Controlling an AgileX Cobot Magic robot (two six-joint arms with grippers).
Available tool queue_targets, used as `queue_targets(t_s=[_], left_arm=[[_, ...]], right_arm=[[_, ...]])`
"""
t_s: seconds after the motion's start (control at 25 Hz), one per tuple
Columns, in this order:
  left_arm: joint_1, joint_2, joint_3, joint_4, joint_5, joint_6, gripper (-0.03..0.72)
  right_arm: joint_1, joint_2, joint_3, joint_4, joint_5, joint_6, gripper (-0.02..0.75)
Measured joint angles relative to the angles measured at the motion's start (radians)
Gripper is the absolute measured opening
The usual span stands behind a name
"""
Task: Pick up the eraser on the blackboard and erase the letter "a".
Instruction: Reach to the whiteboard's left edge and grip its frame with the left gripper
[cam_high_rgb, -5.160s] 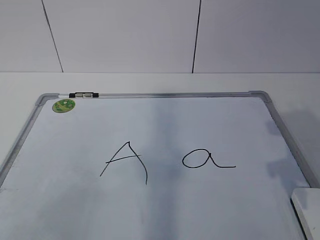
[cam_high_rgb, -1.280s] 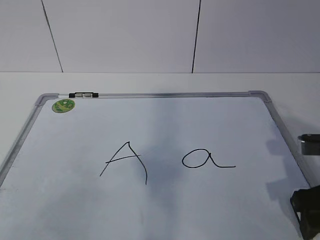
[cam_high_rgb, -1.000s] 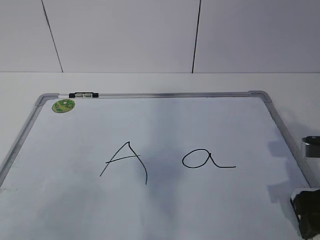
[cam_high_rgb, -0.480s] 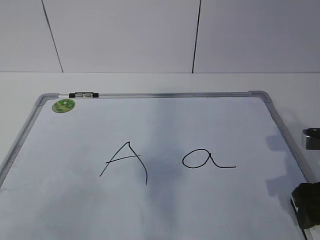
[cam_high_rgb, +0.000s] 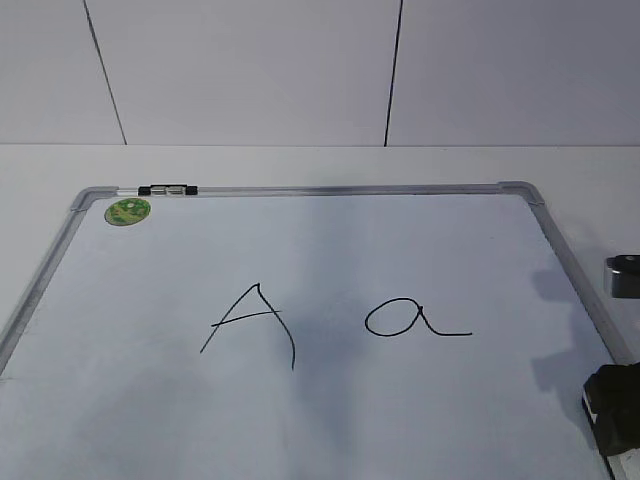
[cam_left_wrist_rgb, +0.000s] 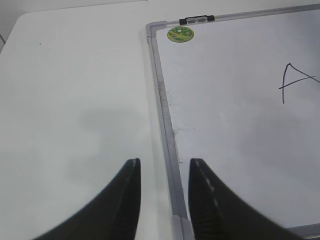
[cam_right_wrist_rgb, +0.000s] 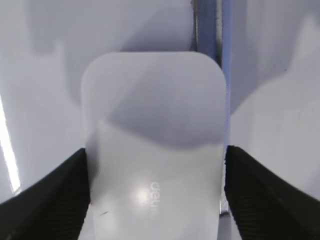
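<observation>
Now that right gripper (cam_right_wrist_rgb: 155, 165) has come down since earlier, fingers sit apart beside eraser (cam_right_wrist_rgb: 155, 145), not squeezing yet. Left gripper (cam_left_wrist_rgb: 161, 172) apart, empty. Letter "a" (cam_high_rgb: 412, 318) unwiped.

Lab-like test bench: bare white table (cam_high_rgb: 300, 165), plain white panelled wall (cam_high_rgb: 250, 70) behind.
</observation>
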Motion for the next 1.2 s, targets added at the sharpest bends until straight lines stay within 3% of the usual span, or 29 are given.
queue_targets(t_s=[0.84,1.2], left_arm=[[0.0,0.0,0.0,0.0,0.0,0.0,0.245],[0.0,0.0,0.0,0.0,0.0,0.0,0.245]], right_arm=[[0.0,0.041,0.0,-0.002,-0.022,0.0,0.596],[0.0,0.041,0.0,-0.002,-0.024,-0.006,0.549]])
